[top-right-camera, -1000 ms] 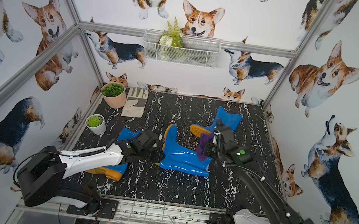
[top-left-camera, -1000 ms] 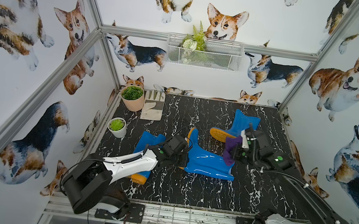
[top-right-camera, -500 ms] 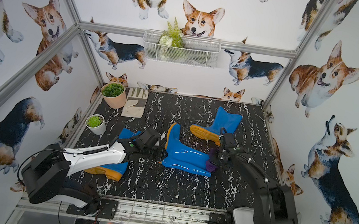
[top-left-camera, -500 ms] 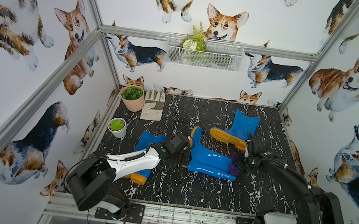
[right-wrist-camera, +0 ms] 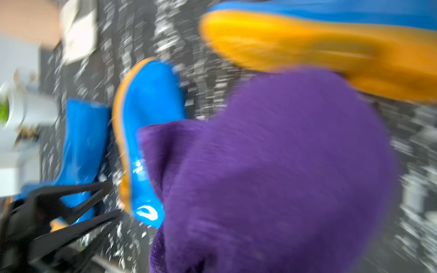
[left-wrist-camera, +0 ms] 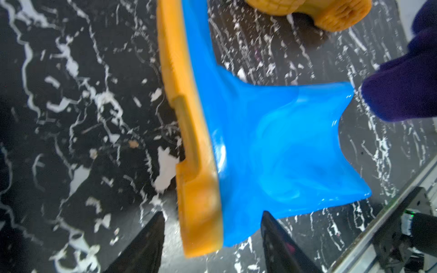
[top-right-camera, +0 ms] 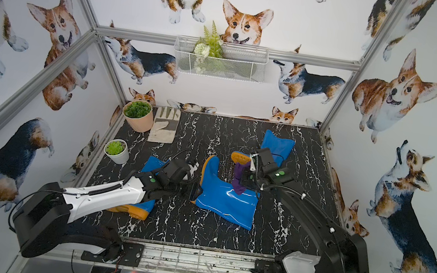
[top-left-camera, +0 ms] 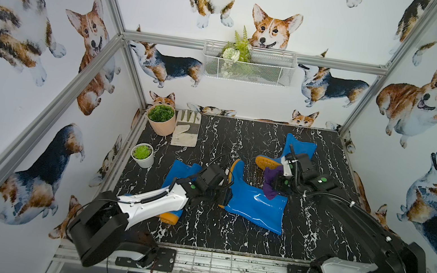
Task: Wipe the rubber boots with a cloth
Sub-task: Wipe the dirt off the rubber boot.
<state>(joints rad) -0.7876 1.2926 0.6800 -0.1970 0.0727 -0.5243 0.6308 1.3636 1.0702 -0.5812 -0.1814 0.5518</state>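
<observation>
Three blue rubber boots with orange soles lie on the black marble floor. The middle boot (top-left-camera: 254, 205) (left-wrist-camera: 272, 141) lies on its side. My left gripper (top-left-camera: 227, 196) (left-wrist-camera: 212, 215) is open, its fingers (left-wrist-camera: 146, 243) standing apart on either side of this boot's heel. A second boot (top-left-camera: 179, 172) lies under my left arm, and the third (top-left-camera: 298, 150) is at the back right. My right gripper (top-left-camera: 278, 182) is shut on the purple cloth (top-left-camera: 269, 181) (right-wrist-camera: 272, 177), which hangs onto the middle boot's shaft and hides the right fingers.
Two plant pots (top-left-camera: 162, 121) (top-left-camera: 143, 155) and a beige work glove (top-left-camera: 186, 132) sit at the back left. A wire basket (top-left-camera: 248, 64) with greenery hangs on the back wall. Walls close in three sides, and a metal rail (top-left-camera: 220, 265) runs along the front.
My left jaws have widened around the middle boot's heel. My right gripper dipped with the cloth to the open end of the boot's shaft, then rose back over the shaft.
</observation>
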